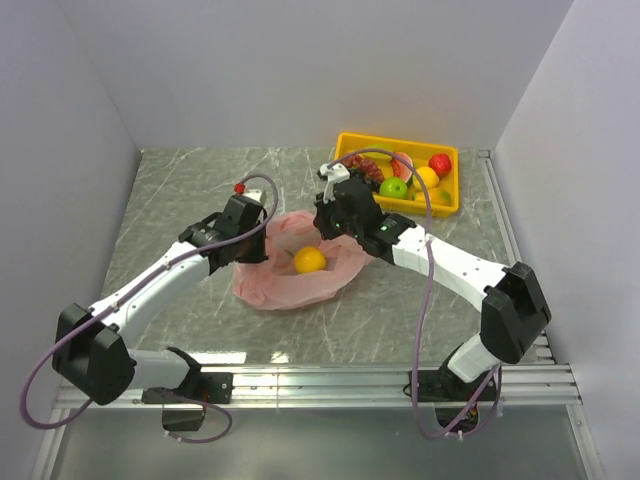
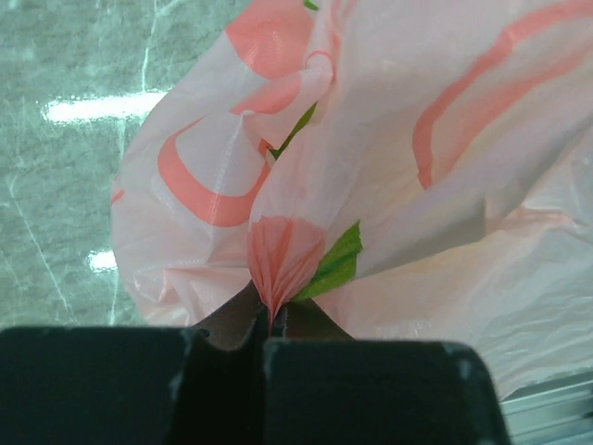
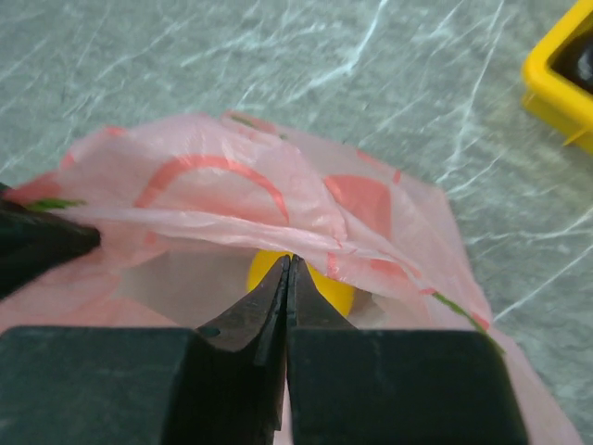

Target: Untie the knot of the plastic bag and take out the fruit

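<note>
The pink plastic bag (image 1: 285, 285) lies open in the middle of the table with a yellow-orange fruit (image 1: 309, 260) inside. No knot shows. My left gripper (image 1: 262, 240) is shut on a pleated fold of the bag's left rim, which shows in the left wrist view (image 2: 269, 324) against the bag (image 2: 398, 139). My right gripper (image 1: 335, 228) is at the bag's far right rim. In the right wrist view (image 3: 288, 264) its jaws are closed with the tips at the bag's edge (image 3: 213, 195), just in front of the yellow fruit (image 3: 334, 292).
A yellow tray (image 1: 420, 207) stands at the back right and holds a red fruit (image 1: 440, 163), a green one (image 1: 393, 187), a yellow one (image 1: 426, 177) and other pieces. Its corner shows in the right wrist view (image 3: 556, 74). White walls surround the table.
</note>
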